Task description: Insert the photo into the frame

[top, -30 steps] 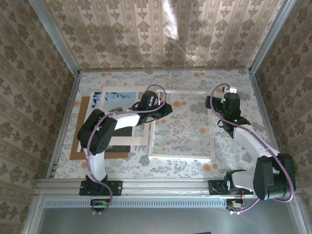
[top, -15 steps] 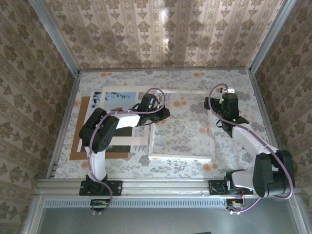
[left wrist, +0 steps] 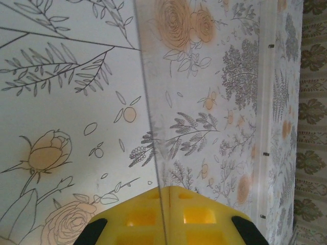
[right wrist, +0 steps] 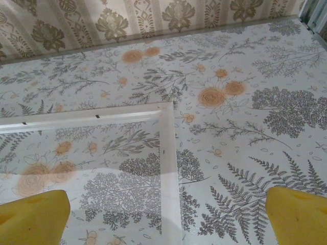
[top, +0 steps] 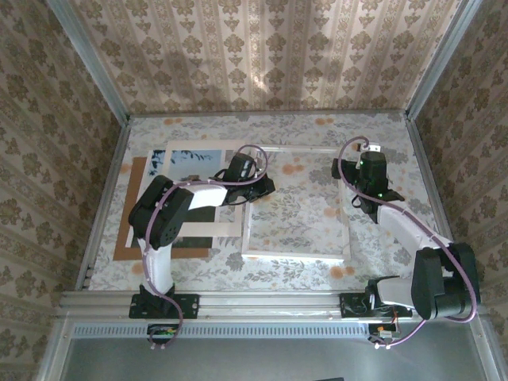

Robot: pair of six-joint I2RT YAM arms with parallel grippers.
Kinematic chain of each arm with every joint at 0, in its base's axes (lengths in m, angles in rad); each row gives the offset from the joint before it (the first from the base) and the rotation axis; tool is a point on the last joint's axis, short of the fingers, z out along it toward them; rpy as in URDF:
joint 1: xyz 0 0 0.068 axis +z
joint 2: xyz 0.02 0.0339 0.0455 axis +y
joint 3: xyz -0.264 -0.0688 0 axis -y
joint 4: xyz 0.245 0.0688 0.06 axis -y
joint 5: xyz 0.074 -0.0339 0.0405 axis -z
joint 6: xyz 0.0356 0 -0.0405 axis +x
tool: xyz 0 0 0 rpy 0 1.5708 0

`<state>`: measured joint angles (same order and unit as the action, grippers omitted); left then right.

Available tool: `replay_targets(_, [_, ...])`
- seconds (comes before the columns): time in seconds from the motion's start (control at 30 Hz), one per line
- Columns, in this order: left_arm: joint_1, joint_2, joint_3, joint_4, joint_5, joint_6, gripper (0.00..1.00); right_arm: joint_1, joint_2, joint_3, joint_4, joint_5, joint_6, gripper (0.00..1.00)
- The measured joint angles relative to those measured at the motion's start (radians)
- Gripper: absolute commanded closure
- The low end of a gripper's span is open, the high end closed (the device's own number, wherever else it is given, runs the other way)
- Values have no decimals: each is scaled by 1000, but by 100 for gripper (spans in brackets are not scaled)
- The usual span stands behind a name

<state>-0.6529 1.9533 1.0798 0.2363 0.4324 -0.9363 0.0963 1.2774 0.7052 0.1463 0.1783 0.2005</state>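
From above, the frame (top: 295, 254) is seen lying at the middle of the table (top: 317, 127), whose flowered surface shows through the pane. The photo (top: 194, 158) is found outside the frame, to its left, bordered by a white mat (top: 230, 228) that rests on a brown board (top: 123, 238). Part of the photo is covered by the left arm (top: 198, 194). The left gripper (top: 262, 189) is placed at the frame's left edge. The right gripper (top: 352, 169) is held near the frame's far right corner.

In the left wrist view, the thin edge of the pane (left wrist: 151, 132) is seen running between the yellow pads (left wrist: 204, 217) of the left gripper (left wrist: 163, 204), which are pressed together on it.

In the right wrist view, the fingers (right wrist: 33, 214) of the right gripper (right wrist: 166, 217) are spread as wide as they go, and nothing is gripped between them. The corner of the frame (right wrist: 169, 153) is seen ahead of them, lying on the table.
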Motion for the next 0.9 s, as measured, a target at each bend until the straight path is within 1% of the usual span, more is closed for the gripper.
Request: replay_targets(0.9, [0, 10, -6, -5, -14, 0, 100, 0, 1, 0, 3, 0, -15, 0])
